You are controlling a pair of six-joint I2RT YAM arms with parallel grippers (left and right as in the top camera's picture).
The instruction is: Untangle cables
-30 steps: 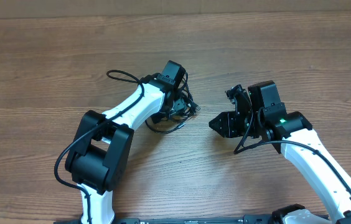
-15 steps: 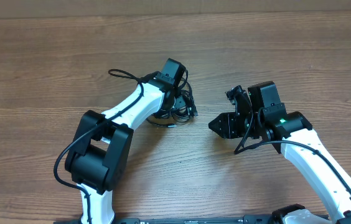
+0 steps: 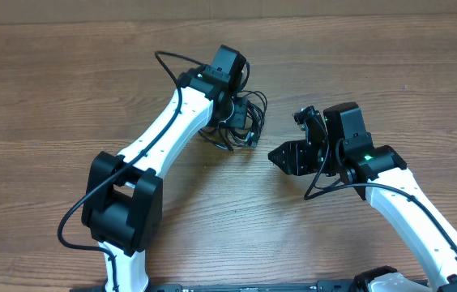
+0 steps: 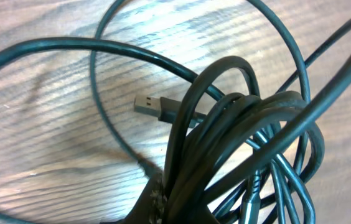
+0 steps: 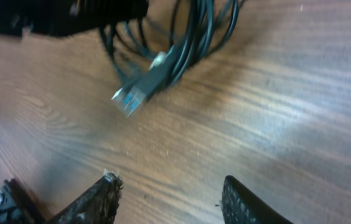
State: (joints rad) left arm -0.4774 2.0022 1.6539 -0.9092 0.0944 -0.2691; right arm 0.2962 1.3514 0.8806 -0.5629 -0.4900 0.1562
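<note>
Limp, light cables (image 4: 244,124) pinched in left tool (image 3: 232,112).
Right tool (image 5: 169,196) spread, empty; stiff plug end (image 5: 132,94) looks easiest to grip.

A robotics lab, seemingly — two white-and-black arms (image 3: 172,130) over a wood-grain table (image 3: 50,81).

- The overhead camera looks down at a slant on the tabletop (image 3: 50,73) from well back. It takes in my left arm (image 3: 164,138), my right arm (image 3: 407,203) and the cables (image 3: 241,122).
- The left wrist camera sits just behind my left fingers (image 4: 157,208), whose dark tip barely shows at the lower edge. It is so near that the cables ahead of them fill the frame.
- The right wrist camera looks low and forward past my right fingers (image 5: 98,199). It stands farther off, with the cables ahead of them at the upper edge.
- All three views share the cable bundle and the wood beneath it.
</note>
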